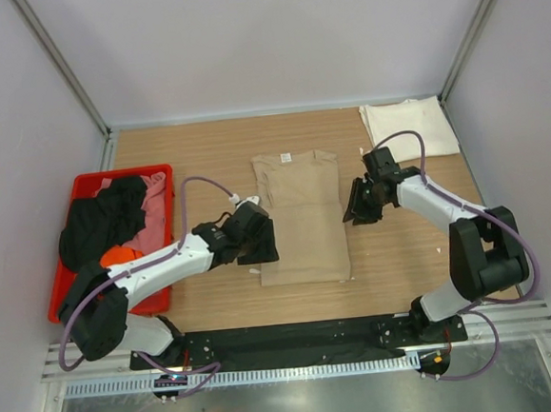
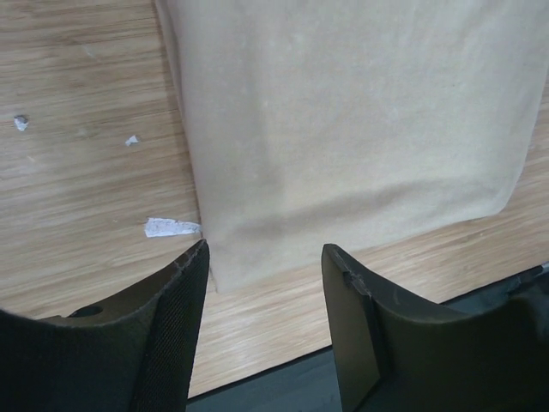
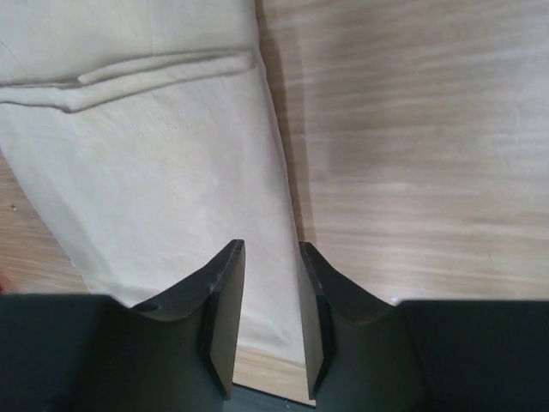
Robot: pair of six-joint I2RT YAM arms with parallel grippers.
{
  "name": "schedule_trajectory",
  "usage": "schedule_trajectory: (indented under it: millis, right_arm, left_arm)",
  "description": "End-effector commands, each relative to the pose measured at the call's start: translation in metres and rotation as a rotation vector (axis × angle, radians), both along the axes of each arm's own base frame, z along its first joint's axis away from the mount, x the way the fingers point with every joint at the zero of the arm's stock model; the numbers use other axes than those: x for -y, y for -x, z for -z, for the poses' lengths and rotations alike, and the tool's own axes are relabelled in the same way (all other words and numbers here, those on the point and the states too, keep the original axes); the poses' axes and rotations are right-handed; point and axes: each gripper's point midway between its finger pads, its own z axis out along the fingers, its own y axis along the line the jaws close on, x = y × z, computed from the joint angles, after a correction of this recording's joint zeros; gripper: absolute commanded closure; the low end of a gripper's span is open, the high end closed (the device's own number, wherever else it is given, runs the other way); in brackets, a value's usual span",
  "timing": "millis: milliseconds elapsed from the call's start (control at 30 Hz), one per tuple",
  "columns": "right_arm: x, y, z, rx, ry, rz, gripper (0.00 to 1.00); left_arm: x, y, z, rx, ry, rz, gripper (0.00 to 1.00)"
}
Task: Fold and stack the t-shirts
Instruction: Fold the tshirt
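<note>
Tan t-shirt (image 1: 300, 218): folded flat.
Left gripper (image 2: 264, 257): arm outstretched to its left edge, fingers wide.
Right gripper (image 3: 270, 253): tilted at its right edge, fingers narrow.

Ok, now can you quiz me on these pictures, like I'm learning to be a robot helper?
1. True or false: the tan t-shirt lies flat on the table, between the left gripper and the right gripper.
2. Where is the folded cream-white shirt? A. In the table's far right corner. B. In the near left corner. C. Under the tan t-shirt.
3. Fill in: the black cloth is heaped in the red ____.

Key: 1. True. 2. A. 3. bin.
</note>
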Motion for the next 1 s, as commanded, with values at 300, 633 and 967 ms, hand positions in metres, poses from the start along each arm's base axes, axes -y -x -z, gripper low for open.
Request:
schedule_trajectory:
  millis: [300,633,967]
  right_arm:
    - [-0.020,-0.077,0.015,0.053,0.019,-0.102,0.75]
    - [-0.012,-0.090,0.001,0.063,0.079,-0.095,0.74]
    - [0.010,0.040,-0.001,-0.134,0.090,0.099,0.51]
  left_arm:
    - [-0.027,0.025,0.026,-0.116,0.070,0.007,0.44]
    - [-0.045,0.042,0.042,-0.141,0.064,-0.042,0.44]
    - [-0.026,0.046,0.047,-0.168,0.199,-0.060,0.47]
